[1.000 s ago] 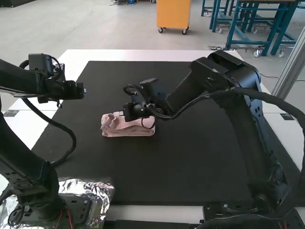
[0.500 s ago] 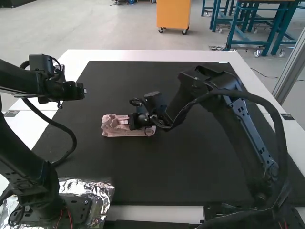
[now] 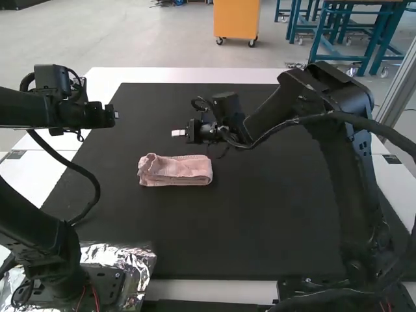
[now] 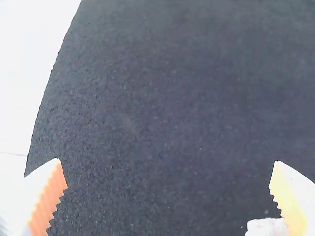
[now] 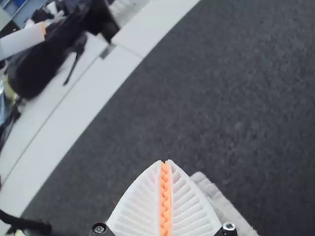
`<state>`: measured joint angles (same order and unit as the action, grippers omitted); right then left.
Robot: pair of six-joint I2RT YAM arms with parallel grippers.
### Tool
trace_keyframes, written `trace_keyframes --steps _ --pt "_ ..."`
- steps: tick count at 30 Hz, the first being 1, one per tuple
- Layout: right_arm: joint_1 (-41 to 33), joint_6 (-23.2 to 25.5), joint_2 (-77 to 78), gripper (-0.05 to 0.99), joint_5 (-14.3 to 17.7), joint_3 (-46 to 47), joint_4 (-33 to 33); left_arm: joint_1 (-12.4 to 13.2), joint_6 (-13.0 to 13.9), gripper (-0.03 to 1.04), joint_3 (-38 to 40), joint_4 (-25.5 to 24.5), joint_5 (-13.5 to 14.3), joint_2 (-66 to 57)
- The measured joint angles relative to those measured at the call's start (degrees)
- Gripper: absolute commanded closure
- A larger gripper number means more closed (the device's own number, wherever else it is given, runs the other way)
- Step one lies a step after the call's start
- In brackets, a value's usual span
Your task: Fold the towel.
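Towel point(image 3: 175, 171) lies folded into a narrow bundle on mat point(image 3: 260, 227), left of centre. Right gripper point(image 5: 165, 161) closed, empty, above mat; left gripper point(image 4: 167, 161) spread wide, empty, by mat's left edge. Withdrawal likely; any loose end should be pressed lightly, not dragged.

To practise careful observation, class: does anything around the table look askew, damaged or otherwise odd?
The folded towel looks slightly untidy: its end nearer the left arm bulges and curls, while the rest lies flatter. Crumpled foil under that arm's base seems unusual too. I see no spill.
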<state>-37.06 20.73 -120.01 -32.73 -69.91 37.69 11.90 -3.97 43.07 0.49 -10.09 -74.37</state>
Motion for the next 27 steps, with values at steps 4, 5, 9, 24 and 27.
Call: trace_keyframes --steps 4,5,9,24,27 --pt "3.21 0.48 12.52 0.01 0.85 -1.11 -5.29 -1.77 -0.02 0.04 2.21 -0.11 0.00 3.43" --pt "3.96 0.50 15.50 0.01 1.07 -1.33 -6.51 -2.23 -0.04 0.04 2.93 -0.11 0.00 4.61" --pt "7.08 0.39 27.10 0.01 2.64 -1.42 -12.02 -3.76 -0.26 0.04 5.35 -0.02 0.02 10.03" --pt "28.26 -2.16 72.17 0.01 9.81 10.93 -25.49 -5.66 -3.98 0.04 6.54 1.16 0.59 35.08" --pt "31.04 -2.60 82.86 0.01 9.18 15.45 -26.88 -5.64 -6.05 0.04 6.51 1.07 -0.04 40.02"
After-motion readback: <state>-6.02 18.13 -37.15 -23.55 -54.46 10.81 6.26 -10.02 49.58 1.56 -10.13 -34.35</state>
